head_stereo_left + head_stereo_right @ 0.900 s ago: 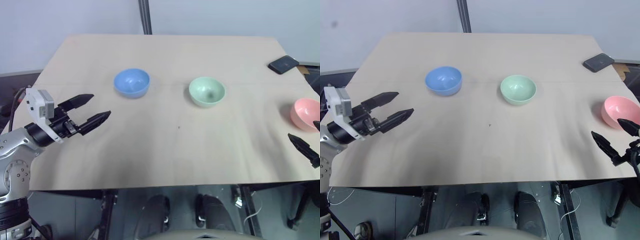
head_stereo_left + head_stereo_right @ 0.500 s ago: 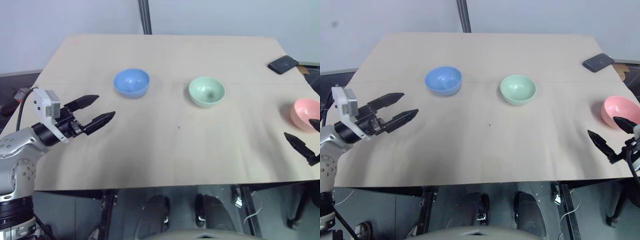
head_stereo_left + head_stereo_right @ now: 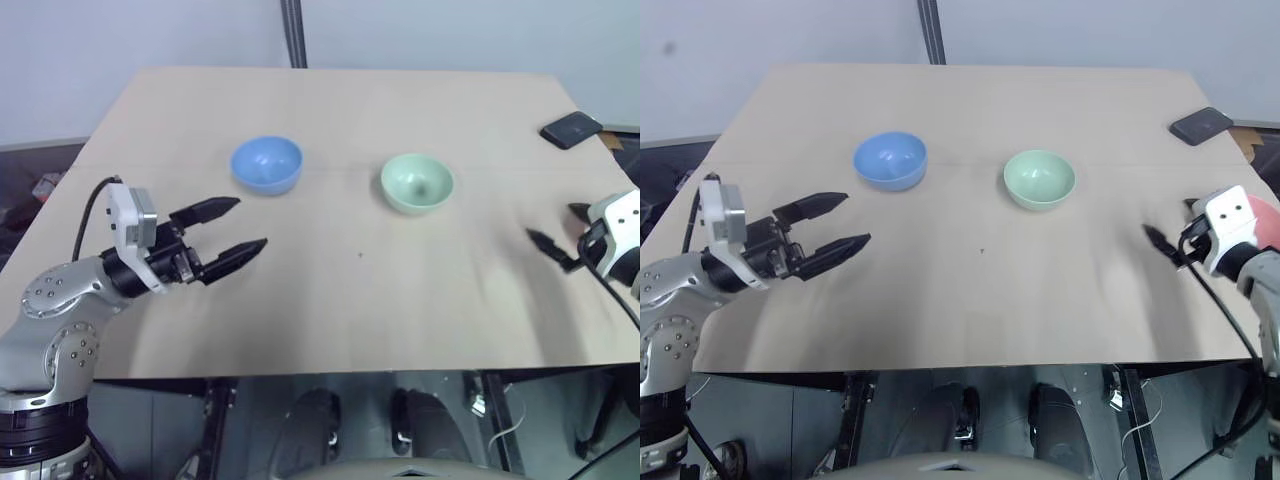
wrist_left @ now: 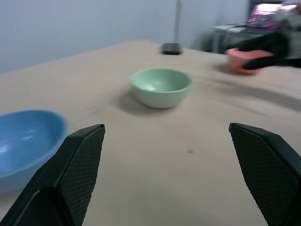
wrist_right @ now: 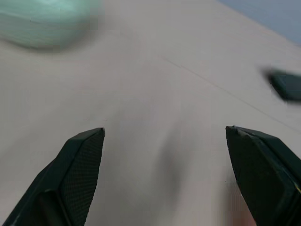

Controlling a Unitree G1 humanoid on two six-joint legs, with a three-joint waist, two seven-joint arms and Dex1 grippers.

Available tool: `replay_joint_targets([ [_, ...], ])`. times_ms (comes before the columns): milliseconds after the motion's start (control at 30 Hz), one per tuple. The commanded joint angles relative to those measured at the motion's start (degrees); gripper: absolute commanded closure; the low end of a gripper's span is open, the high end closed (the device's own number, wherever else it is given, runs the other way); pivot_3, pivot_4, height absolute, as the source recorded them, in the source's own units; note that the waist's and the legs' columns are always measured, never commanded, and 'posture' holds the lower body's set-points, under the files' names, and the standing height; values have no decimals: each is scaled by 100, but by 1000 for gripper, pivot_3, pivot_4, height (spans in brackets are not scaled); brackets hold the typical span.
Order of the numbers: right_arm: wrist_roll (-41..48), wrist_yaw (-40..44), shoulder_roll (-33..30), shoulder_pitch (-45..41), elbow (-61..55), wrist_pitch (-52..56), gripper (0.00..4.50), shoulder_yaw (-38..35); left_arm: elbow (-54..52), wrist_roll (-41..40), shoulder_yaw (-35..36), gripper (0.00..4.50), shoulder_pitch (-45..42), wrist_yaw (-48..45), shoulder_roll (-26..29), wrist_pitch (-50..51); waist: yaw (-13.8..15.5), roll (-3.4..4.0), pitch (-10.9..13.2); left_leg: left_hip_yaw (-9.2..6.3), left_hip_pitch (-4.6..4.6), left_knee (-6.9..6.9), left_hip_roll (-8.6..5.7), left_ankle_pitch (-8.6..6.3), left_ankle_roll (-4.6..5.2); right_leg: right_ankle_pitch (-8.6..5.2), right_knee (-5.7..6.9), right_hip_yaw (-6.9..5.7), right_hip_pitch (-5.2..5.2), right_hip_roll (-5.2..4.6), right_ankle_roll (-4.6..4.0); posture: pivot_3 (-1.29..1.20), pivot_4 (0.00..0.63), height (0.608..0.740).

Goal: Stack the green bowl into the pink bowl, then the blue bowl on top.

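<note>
While both pincers gape, the green bowl (image 3: 417,184) sits between them.

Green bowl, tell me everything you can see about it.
The green bowl is small, round and pale mint green, smooth and plain, with a slight sheen like plastic. It stands upright and empty on the wooden table, near the middle toward the far side, with the blue bowl apart on its left. Nothing touches it but the table; both open grippers, left and right, are well clear.
</note>
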Motion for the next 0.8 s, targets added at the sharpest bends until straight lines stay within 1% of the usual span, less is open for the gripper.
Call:
replay_joint_targets([
  [33,-377,-408,-254,-173,665,43,180,-172,-477,-502,77,0,-14,-450,234,149,-21,0,0,1,0,0,0,0,0,0,0,0,-1,0,0,0,150,739],
  [133,-442,-463,-297,-325,1024,335,180,-98,-573,-754,52,0,-97,-632,330,276,-58,3,0,7,6,-1,3,1,-2,0,2,6,0,7,1,0,150,739],
  [200,-295,-300,-262,-453,1181,616,180,-74,-623,-852,-40,0,-165,-856,454,362,-95,4,0,13,11,-1,7,2,-4,0,4,15,1,14,2,0,150,739],
  [267,-291,-218,-257,-603,1386,661,180,-15,-613,-938,-123,0,-319,-929,499,442,-131,4,0,18,17,0,7,3,-4,0,11,24,1,18,2,0,150,739],
  [300,-303,-198,-259,-661,1455,648,704,4,-593,-959,-142,0,-379,-940,507,469,-141,4,0,19,20,0,7,3,-4,0,15,28,1,19,3,0,150,739],
  [333,-312,-166,-266,-720,1527,627,975,28,-566,-928,-179,0,-440,-950,503,456,-153,4,0,19,20,0,7,3,-4,0,16,29,1,20,3,0,150,739],
  [367,-327,-132,-278,-766,1585,588,1460,56,-546,-905,-205,0,-481,-946,492,452,-166,4,0,19,21,0,7,3,-4,0,17,30,1,21,3,0,150,739],
  [400,-345,-98,-291,-801,1625,540,1846,85,-532,-891,-220,0,-512,-934,481,454,-174,4,0,19,20,0,7,3,-3,0,17,31,1,21,3,0,150,739],
  [500,-416,16,-313,-880,1674,347,3281,187,-562,-847,-282,0,-512,-873,412,435,-183,5,0,19,17,0,7,3,-3,11,16,34,-2,23,21,0,150,739],
  [567,-464,109,-333,-867,1561,188,4388,267,-597,-780,-328,0,-475,-778,349,411,-183,5,0,18,15,0,7,3,-3,11,13,34,-2,24,23,0,150,739],
  [600,-471,189,-345,-846,1463,122,4450,306,-614,-752,-349,0,-463,-741,322,403,-183,5,0,18,15,0,7,3,-3,12,12,34,-2,24,23,0,150,739],
  [700,-250,680,-306,-683,833,-72,4450,382,-646,-714,-338,0,-418,-635,258,396,-181,6,1,19,14,0,7,3,-3,12,12,35,-2,23,23,0,150,739],
  [767,267,1333,-197,-431,-194,-6,4450,503,-606,-615,-299,0,-314,-538,225,359,-185,7,1,16,14,0,10,3,-4,12,13,34,-4,24,24,0,150,739],
  [800,557,1513,-98,-339,-793,194,4450,613,-570,-523,-271,0,-239,-433,198,333,-195,10,3,17,16,0,13,3,-4,12,13,36,-3,27,24,0,150,739],
])
